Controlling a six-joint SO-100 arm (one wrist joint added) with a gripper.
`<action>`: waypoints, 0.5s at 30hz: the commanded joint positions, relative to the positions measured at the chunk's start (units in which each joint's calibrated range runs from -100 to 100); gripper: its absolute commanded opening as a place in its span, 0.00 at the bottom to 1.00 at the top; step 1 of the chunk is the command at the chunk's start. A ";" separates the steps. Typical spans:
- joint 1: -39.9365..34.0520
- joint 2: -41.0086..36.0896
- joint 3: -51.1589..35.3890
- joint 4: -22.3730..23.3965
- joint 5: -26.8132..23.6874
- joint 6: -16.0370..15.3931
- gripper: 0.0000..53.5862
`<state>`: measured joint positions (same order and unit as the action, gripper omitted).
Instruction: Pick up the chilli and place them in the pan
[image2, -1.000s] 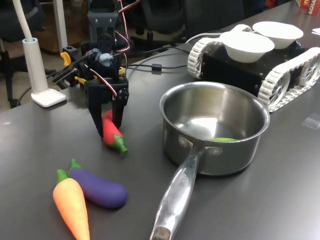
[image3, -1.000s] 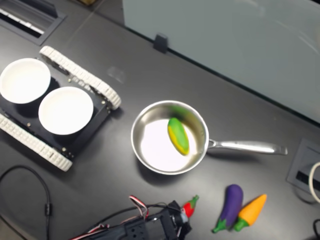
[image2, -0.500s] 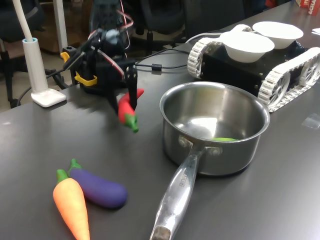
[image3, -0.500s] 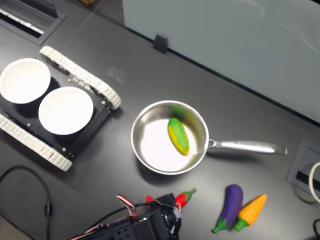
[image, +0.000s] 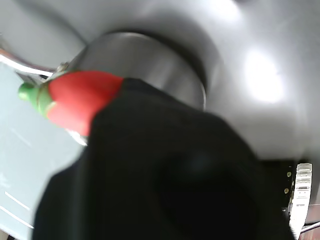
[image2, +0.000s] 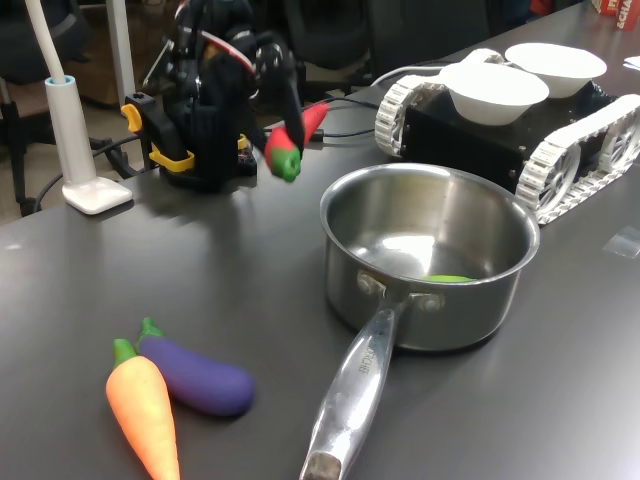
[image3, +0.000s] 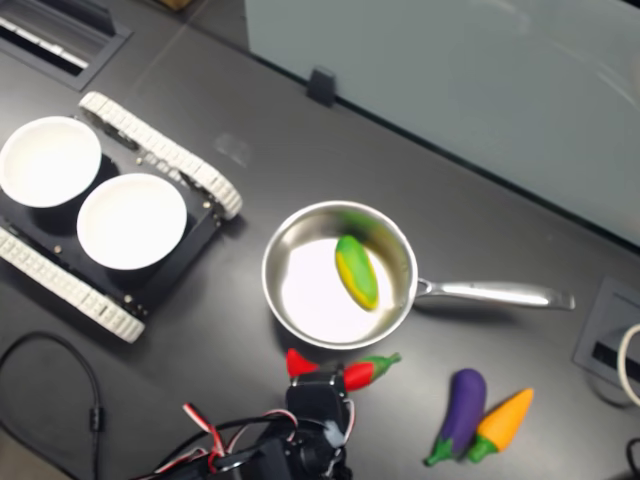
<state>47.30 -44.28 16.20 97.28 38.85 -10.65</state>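
My gripper (image2: 290, 125) is clamped around the red chilli (image2: 292, 140), holding it lifted clear of the dark surface (image2: 120, 270), with the green stem tip pointing down toward the first exterior view's lower edge. In the second exterior view I see the chilli (image3: 352, 372) lying across the gripper (image3: 318, 382) just outside the rim of the stainless steel pan (image3: 300, 290), on the side nearer that picture's bottom edge, red showing on both sides of the black body. The wrist view is blurred, but I can make out the chilli (image: 80, 97) poking out from behind the dark gripper body with the pan's (image: 150, 65) steel wall right behind it. Inside the pan a yellow-green toy vegetable (image3: 356, 271) rests on the bottom. The pan's long handle (image3: 495, 294) points toward the second exterior view's right. Well apart from the gripper, the purple eggplant (image2: 195, 375) and the orange carrot (image2: 145, 408) lie touching side by side on the surface. Two white bowls (image2: 495, 90) sit on top of a tracked black vehicle (image2: 470, 135) beyond the pan
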 joint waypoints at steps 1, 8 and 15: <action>-3.38 -2.92 -8.16 -1.03 -6.79 -1.62 0.00; -9.35 -5.03 -11.61 -2.40 -14.16 -1.53 0.00; -16.23 -4.94 -16.43 -4.10 -22.56 -0.19 0.00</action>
<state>34.65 -47.31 6.15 96.69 20.20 -11.11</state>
